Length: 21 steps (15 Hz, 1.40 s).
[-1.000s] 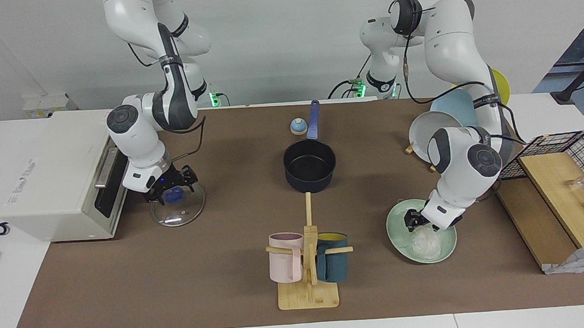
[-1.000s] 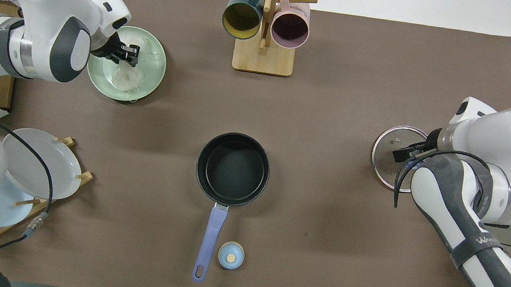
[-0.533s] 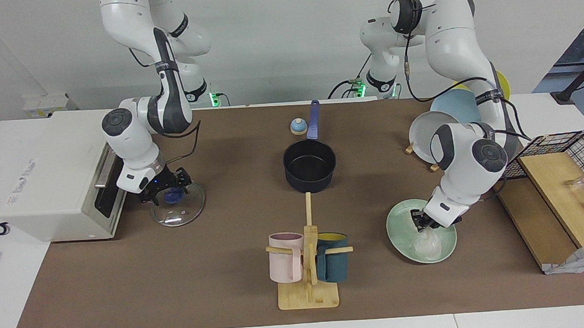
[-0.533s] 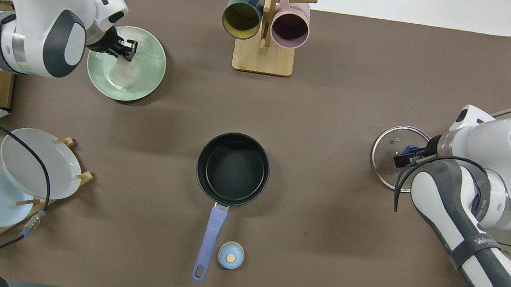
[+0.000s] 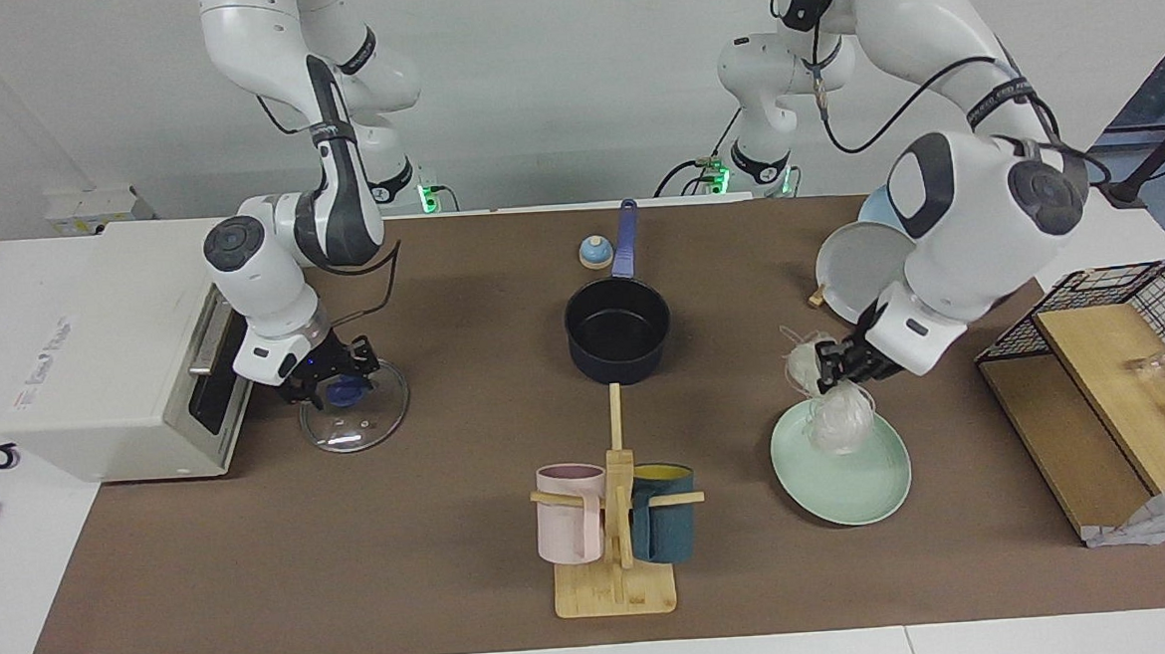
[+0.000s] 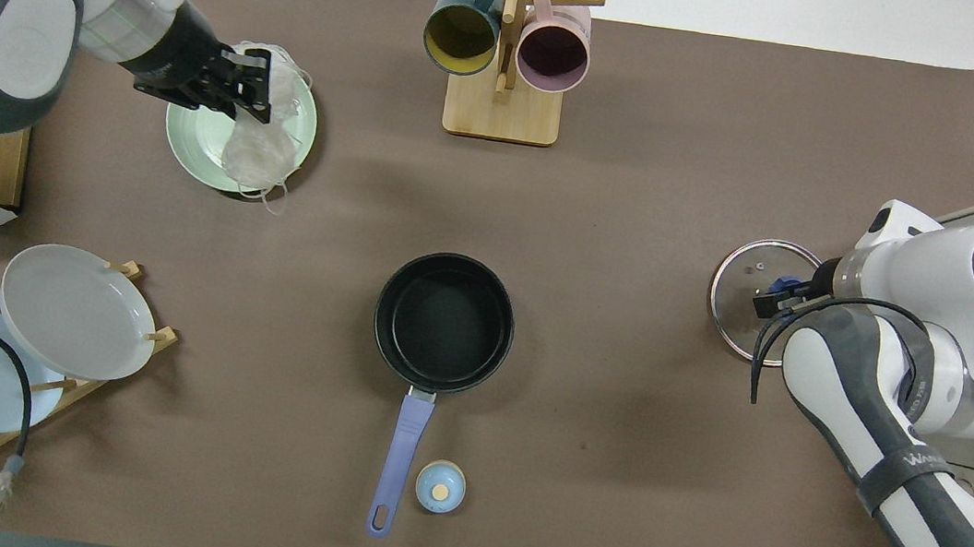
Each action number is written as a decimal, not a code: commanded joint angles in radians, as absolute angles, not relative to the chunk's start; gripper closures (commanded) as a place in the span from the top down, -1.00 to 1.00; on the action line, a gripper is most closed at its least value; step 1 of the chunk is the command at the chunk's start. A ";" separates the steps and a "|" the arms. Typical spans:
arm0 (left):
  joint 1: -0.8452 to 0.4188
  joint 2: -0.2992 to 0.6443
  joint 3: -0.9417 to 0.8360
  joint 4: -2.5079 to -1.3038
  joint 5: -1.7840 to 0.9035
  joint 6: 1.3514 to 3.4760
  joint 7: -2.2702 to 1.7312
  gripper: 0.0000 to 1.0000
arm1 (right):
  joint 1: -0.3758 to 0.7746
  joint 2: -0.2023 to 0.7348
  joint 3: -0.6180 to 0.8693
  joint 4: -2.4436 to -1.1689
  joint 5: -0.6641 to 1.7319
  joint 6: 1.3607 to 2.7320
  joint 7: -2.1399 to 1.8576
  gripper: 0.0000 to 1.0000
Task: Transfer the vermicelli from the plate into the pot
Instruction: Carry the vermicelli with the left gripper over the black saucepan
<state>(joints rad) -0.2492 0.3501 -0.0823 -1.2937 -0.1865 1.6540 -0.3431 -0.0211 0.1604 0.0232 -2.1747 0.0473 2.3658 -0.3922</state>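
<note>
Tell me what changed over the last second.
The left tool rose from the plate, lifting the vermicelli clear; it now hangs over the plate's edge toward the pot. The right tool shifted slightly over the glass lid. Pot, plate and mugs stayed put.

A brown mat [image 5: 434, 534] covers the table [image 5: 19, 616]. On the mat stand the empty pot [image 5: 618, 337], a small blue knob [image 5: 595, 253] beside its handle, the green plate [image 5: 855, 477] toward the left arm's end, a mug rack [image 5: 615, 565] with two mugs, a glass lid [image 5: 353, 414] in front of the white oven [image 5: 95, 352], and a plate rack [image 6: 72, 395].
</note>
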 commanded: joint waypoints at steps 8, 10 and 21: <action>-0.581 0.103 -0.074 -1.756 -0.242 1.837 -0.635 -1.00 | -0.026 0.159 0.032 -2.129 0.032 2.292 -0.403 -0.04; -0.601 0.097 -0.074 -1.851 -0.242 1.942 -0.644 -1.00 | -0.025 0.173 0.032 -2.059 0.032 2.212 -0.403 -0.04; -0.594 0.178 -0.071 -1.994 -0.241 2.230 -0.571 -1.00 | 0.133 0.205 0.034 -1.732 0.005 1.843 -0.126 -0.10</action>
